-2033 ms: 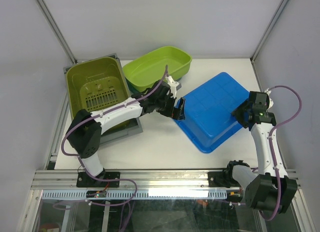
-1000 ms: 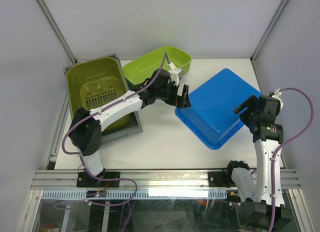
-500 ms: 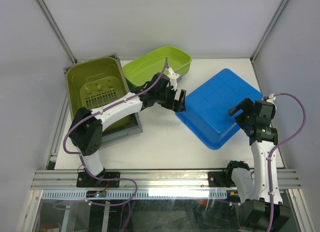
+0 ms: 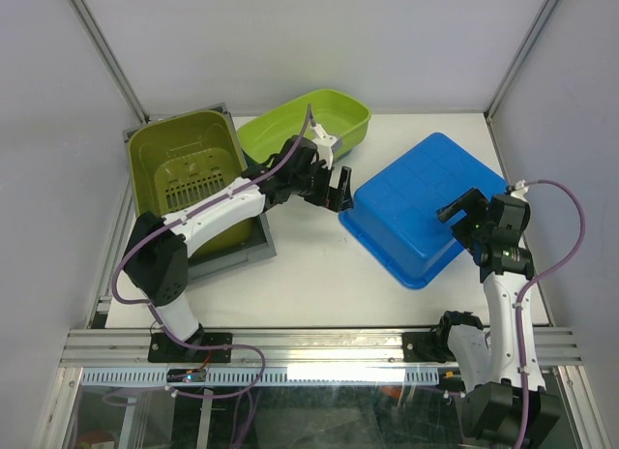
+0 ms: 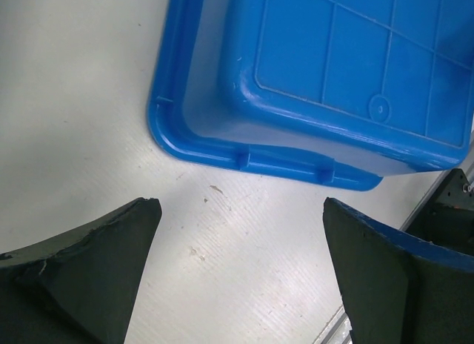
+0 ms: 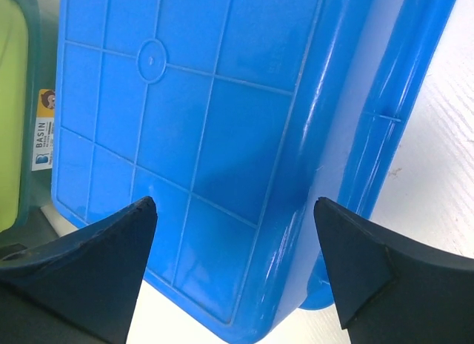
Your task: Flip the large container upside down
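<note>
blue container [image 4: 426,212] upside down on table, green basin [image 4: 305,130] empty, olive bin [image 4: 189,168] empty

Count for this moment: you have three plastic tubs in view, namely one large blue container [image 4: 426,212], one olive-green bin [image 4: 189,173] with a slotted floor, and one lime-green basin [image 4: 319,120]. One grey tray [image 4: 253,248], the one under the olive bin. One white table [image 4: 300,275]. Two arms, hence two grippers: one left gripper [image 4: 342,194] and one right gripper [image 4: 457,207], two fingers apiece, four fingers in total. One printed label [image 6: 43,129] reading BASIN shows in your right wrist view.
</note>
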You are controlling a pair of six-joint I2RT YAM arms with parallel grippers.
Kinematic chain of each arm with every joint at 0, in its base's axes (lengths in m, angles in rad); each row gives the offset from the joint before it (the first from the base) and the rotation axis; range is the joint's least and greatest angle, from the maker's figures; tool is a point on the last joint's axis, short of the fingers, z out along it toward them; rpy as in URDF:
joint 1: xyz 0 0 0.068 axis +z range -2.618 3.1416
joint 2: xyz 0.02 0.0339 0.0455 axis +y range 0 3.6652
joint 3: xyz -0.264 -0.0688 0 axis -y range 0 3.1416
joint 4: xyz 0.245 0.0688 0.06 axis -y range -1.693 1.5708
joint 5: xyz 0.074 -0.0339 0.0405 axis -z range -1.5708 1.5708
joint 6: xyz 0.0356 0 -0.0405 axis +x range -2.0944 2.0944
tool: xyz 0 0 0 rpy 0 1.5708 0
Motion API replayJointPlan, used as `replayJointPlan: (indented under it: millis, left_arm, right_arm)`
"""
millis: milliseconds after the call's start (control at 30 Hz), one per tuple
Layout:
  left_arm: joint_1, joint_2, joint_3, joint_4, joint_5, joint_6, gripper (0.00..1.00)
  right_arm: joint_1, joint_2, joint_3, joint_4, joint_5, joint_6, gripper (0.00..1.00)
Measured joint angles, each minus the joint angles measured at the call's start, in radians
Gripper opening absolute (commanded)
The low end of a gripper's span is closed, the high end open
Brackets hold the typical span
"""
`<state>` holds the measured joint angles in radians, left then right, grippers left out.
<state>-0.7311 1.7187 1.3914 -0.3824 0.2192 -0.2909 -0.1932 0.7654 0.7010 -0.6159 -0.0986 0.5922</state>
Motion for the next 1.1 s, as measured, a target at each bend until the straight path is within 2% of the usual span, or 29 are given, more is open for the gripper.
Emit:
replayJointPlan:
  millis: [467, 700, 967, 1100]
  left_arm:
    - [0.021, 0.0, 0.011, -0.011, 0.08, -0.059, 0.99]
    - [0.066, 0.0, 0.044, -0.015, 0.102, -0.11, 0.99]
    - [0.084, -0.016, 0.035, -0.018, 0.097, -0.139, 0.99]
    - [0.084, -0.084, -0.048, 0.01, 0.097, -0.166, 0.99]
  right_arm:
    - [0.0, 0.138, 0.097, -0.102, 0.018, -0.041, 0.97]
    - [0.0, 0.17, 0.166, -0.148, 0.047, -0.036, 0.98]
    - [0.0, 0.068, 0.151, -0.133, -0.021, -0.056, 0.99]
    - [0.0, -0.01, 0.097, -0.086, -0.102, -0.079, 0.99]
